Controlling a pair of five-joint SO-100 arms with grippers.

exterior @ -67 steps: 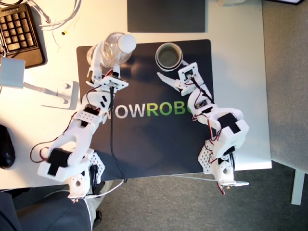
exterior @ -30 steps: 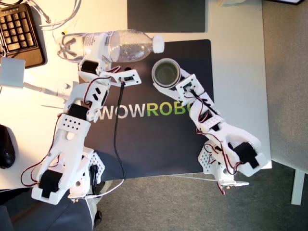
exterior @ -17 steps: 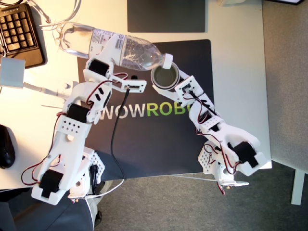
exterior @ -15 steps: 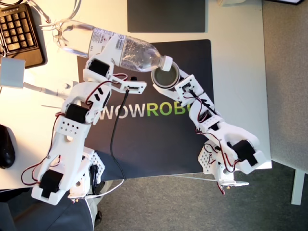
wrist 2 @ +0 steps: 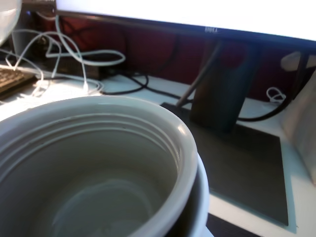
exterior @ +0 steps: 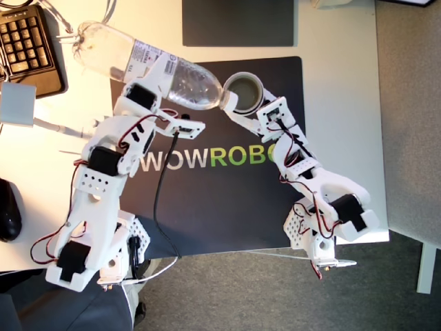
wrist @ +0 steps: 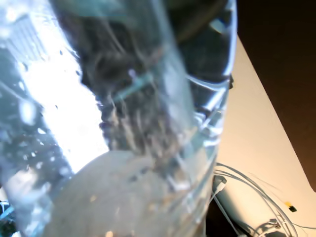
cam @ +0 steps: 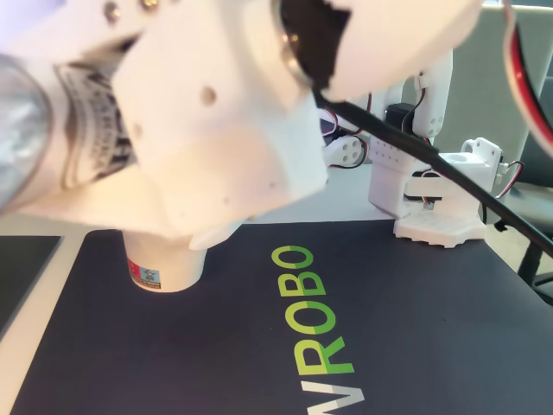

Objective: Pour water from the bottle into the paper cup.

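I am running the pour stage, and it looks well under way but not finished. In the exterior view my first gripper (exterior: 160, 84) is clamping the bottle (exterior: 148, 65) around its label band, tipped so that its base points toward the keyboard (exterior: 26, 43) at the exterior view's upper left and its neck reaches down to the rim of the paper cup (exterior: 244, 92). The neck end is sitting right at the cup's edge on the side facing the bottle; the white cap area is in plain view at that rim, but I cannot say if the mouth is over the opening or only touching it.

My second gripper (exterior: 256, 116) is holding the paper cup from the side nearer its arm, keeping it upright on the dark mat (exterior: 207, 207). The second wrist view is filled by the cup's inside (wrist 2: 94, 182), with ridged grey walls; the bottom may be carrying a thin pool, but the sheen is too faint for me to be sure.

The first wrist view is showing only the bottle wall pressed close to the lens, with the water (wrist: 123, 197) and bubbles gathering toward one end. Plenty of water is sitting in the bottle, so I judge most of the pouring is left.

In the other view the arm's white housing is blocking much of the upper left; of the cup, only the lower part on the mat is showing. No stream is visible anywhere.
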